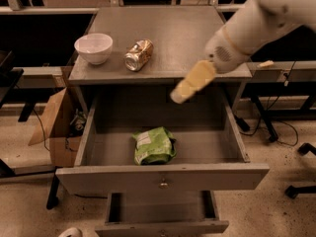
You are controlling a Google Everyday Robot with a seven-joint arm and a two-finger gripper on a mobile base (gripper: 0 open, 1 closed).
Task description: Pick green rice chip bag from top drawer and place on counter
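The green rice chip bag (153, 145) lies crinkled on the floor of the open top drawer (163, 177), near its middle, label patch toward the left. The gripper (181, 92) reaches in from the upper right on a white arm. It hangs above the drawer's back part, just in front of the counter's front edge, up and to the right of the bag, apart from it. The counter (182, 38) is the grey top of the cabinet.
A white bowl (93, 48) and a crushed gold-tan can (138, 55) sit on the counter's left front. A smaller lower drawer (162, 212) is also pulled out. A cardboard box (59, 127) stands at the left of the cabinet. Chair legs and cables are on the floor at the right.
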